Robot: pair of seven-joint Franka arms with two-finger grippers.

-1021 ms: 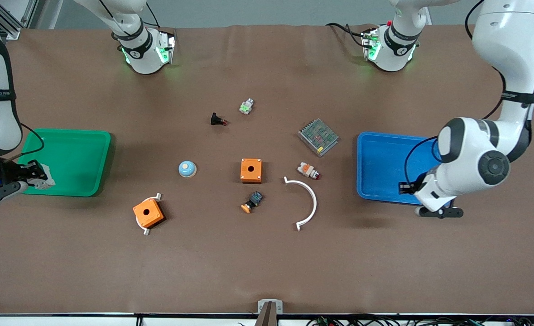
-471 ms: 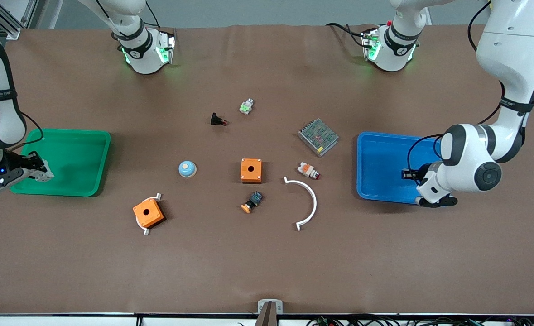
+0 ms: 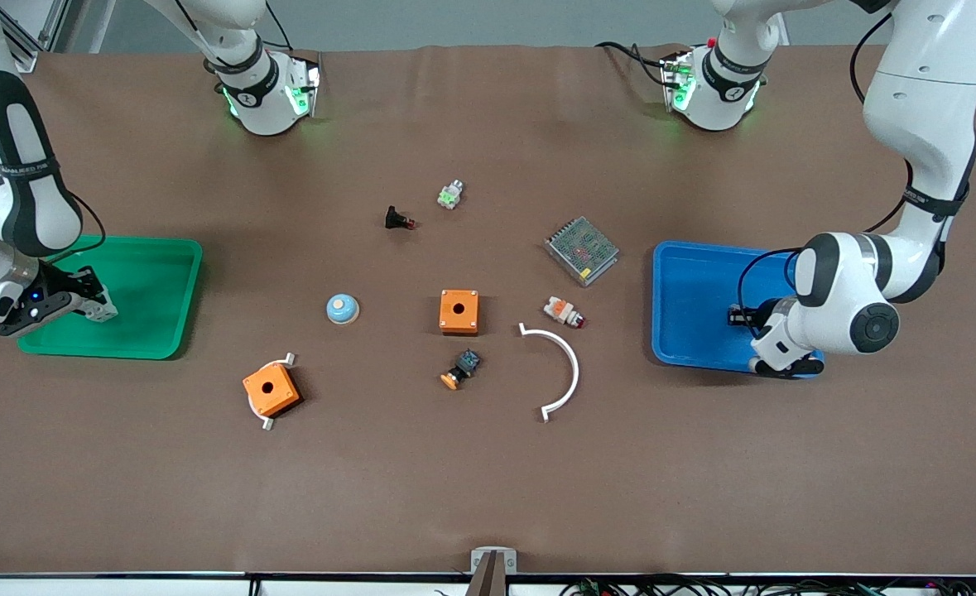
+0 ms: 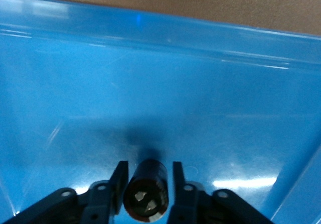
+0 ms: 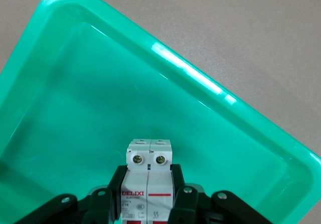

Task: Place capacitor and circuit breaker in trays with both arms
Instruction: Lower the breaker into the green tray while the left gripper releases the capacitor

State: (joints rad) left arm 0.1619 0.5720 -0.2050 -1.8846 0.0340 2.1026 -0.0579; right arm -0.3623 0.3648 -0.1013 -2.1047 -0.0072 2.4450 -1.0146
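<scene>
Right now I see my left gripper (image 4: 148, 181) over the shallow blue plastic tray (image 3: 694, 290), its fingers (image 4: 119, 184) opening around the small dark cylindrical capacitor (image 4: 147, 196) on the tray floor. My right gripper (image 5: 149, 189) hangs over the green plastic tray (image 5: 210, 91) at the right arm's end of the table, clamped on the white-grey rectangular circuit breaker (image 5: 149, 181), whose two screw terminals face the wrist camera.

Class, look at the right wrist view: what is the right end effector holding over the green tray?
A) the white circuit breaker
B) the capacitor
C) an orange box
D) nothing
A: the right end effector is clamped on the white circuit breaker above the green tray.
</scene>
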